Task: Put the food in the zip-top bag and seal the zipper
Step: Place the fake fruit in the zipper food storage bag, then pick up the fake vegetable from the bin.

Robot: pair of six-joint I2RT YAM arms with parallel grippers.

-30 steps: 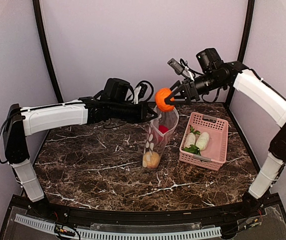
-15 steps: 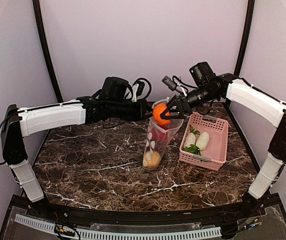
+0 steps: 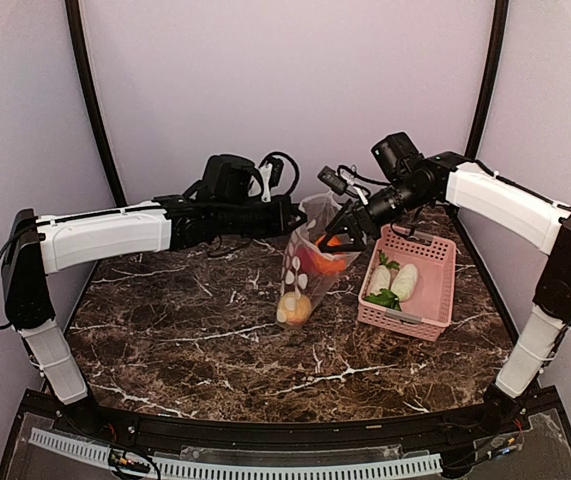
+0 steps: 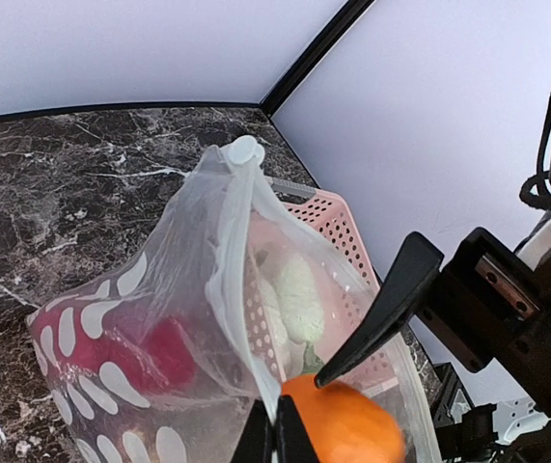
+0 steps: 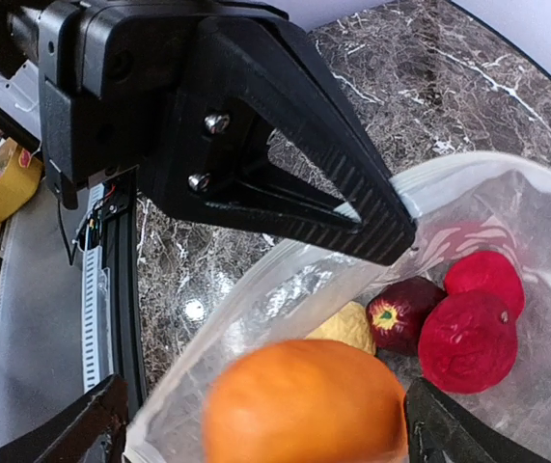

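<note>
As left end effector (image 4: 274, 432) clamps zip-top bag (image 4: 159, 289), orange (image 4: 344, 426) apparently loose between right end effector's (image 3: 338, 233) parted fingers (image 4: 383, 307)

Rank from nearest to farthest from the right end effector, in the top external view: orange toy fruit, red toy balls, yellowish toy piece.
1. Orange toy fruit, at the right end effector, in the clear dotted zip-top bag's mouth.
2. Red toy balls, mid-bag.
3. Yellowish toy piece, bag bottom.

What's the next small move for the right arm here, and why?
Probably lift the right gripper straight up, clear of the zip-top bag: its jaws stand wide, the orange looks released in the bag's mouth, and two radishes wait in the basket.
</note>
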